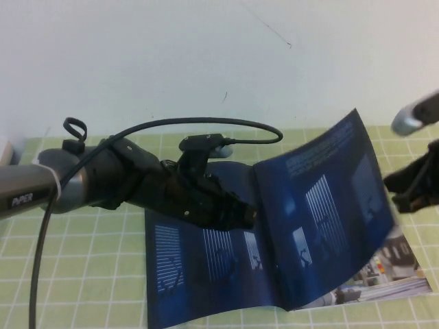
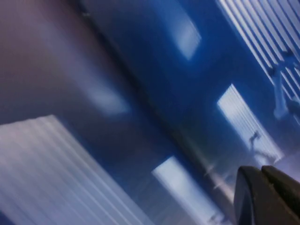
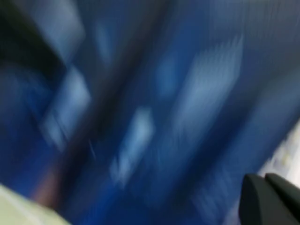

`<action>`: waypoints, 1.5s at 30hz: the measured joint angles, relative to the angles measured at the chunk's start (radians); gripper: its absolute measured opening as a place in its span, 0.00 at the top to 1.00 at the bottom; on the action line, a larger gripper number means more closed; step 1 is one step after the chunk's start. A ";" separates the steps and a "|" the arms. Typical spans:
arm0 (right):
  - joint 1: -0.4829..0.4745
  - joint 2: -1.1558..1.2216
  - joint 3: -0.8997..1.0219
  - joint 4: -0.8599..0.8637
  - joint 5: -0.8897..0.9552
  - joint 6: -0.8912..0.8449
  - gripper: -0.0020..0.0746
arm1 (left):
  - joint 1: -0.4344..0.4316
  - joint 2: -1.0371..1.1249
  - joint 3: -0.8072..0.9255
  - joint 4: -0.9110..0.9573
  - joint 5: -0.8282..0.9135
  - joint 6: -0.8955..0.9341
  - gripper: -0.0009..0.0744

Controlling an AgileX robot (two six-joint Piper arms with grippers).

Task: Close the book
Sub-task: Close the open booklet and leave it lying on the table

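Book (image 1: 206,264) lies open on the table (image 1: 75,274), which carries a green mat with a white grid, in front of a white wall (image 1: 206,55). Its left half lies flat, dark blue with pale striped panels. On the right, a blue page (image 1: 322,205) is lifted off the stack and stands tilted, its outer edge raised high. Lighter printed pages (image 1: 401,257) lie flat beneath it.

The left arm reaches in from the left edge, its forearm nearly level and stretched across toward the middle of the table. The left end effector (image 1: 236,214) sits low over the left half of the book, close to the spine. I cannot tell if it is open or closed. A black cable (image 1: 171,127) arcs above the arm and plugs into the wrist camera mount.

The right arm enters at the right edge of the high view, only partly showing. The right end effector (image 1: 406,186) is just beside the raised outer edge of the lifted page, off the table. Its state and any contact with the page cannot be told. Both wrist views are filled with blurred blue print.
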 joint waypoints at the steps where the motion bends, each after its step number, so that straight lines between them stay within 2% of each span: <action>1: 0.005 -0.047 -0.021 0.027 0.005 -0.021 0.98 | 0.000 -0.012 0.000 0.047 -0.009 -0.019 0.99; 6: 0.030 -0.119 -0.068 0.171 0.026 -0.146 0.98 | 0.002 -0.053 0.000 0.317 -0.028 -0.225 0.99; 15: 0.034 0.291 -0.010 0.184 0.045 -0.162 0.98 | 0.028 -0.061 0.000 1.108 0.025 -0.947 0.99; 20: 0.034 0.436 -0.010 0.184 0.020 -0.162 0.98 | 0.028 -0.061 0.003 1.385 0.060 -1.223 0.99; 24: 0.034 0.468 -0.015 0.185 0.012 -0.162 0.98 | 0.028 -0.061 0.016 1.529 0.085 -1.361 0.99; 28: 0.034 0.469 -0.017 0.185 0.012 -0.162 0.98 | 0.028 -0.032 0.024 1.538 0.090 -1.388 0.99; 37: 0.034 0.469 -0.017 0.185 0.012 -0.162 0.98 | 0.028 0.002 0.026 1.403 0.073 -1.337 0.99; 45: 0.034 0.469 -0.017 0.185 0.012 -0.156 0.98 | 0.028 0.004 0.027 1.032 -0.006 -1.055 0.99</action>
